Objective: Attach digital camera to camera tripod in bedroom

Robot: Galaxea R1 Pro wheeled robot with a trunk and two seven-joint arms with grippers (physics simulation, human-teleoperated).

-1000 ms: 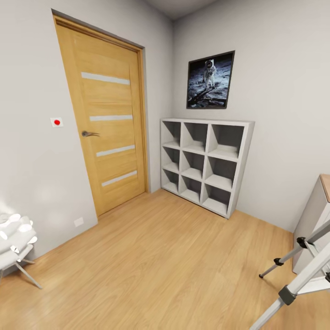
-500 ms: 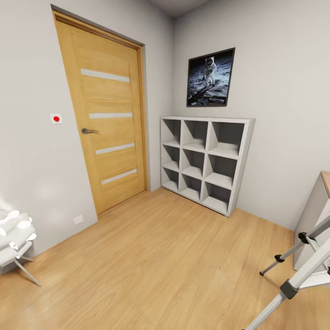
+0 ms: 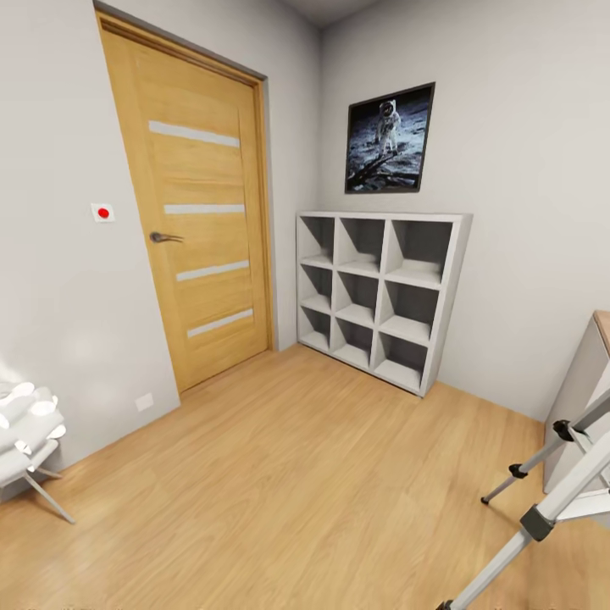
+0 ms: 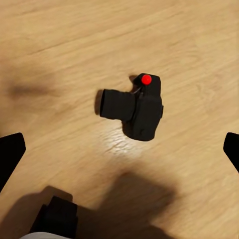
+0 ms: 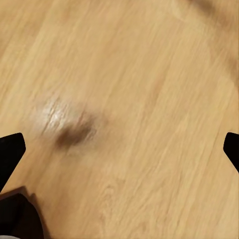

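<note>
The digital camera (image 4: 139, 107), small, black and boxy with a red dot on top and its lens barrel sticking out sideways, lies on the light wood floor in the left wrist view. My left gripper (image 4: 122, 152) hangs above it, open, its two dark fingertips (image 4: 11, 154) wide apart and touching nothing. The right gripper (image 5: 119, 152) is open too, over bare floor. In the head view two silver legs of the camera tripod (image 3: 542, 512), with black joints, slant in at the lower right; its head is out of view.
This is the bedroom: an oak door (image 3: 199, 220) on the left wall, a white nine-cube shelf (image 3: 381, 292) and an astronaut poster (image 3: 390, 140) at the back. A wood-topped desk (image 3: 585, 381) stands at the right edge, a white seat (image 3: 25, 440) at the left.
The whole head view has shifted slightly, with door, shelf and poster sitting a little higher in the picture. Nothing in the room has moved.
</note>
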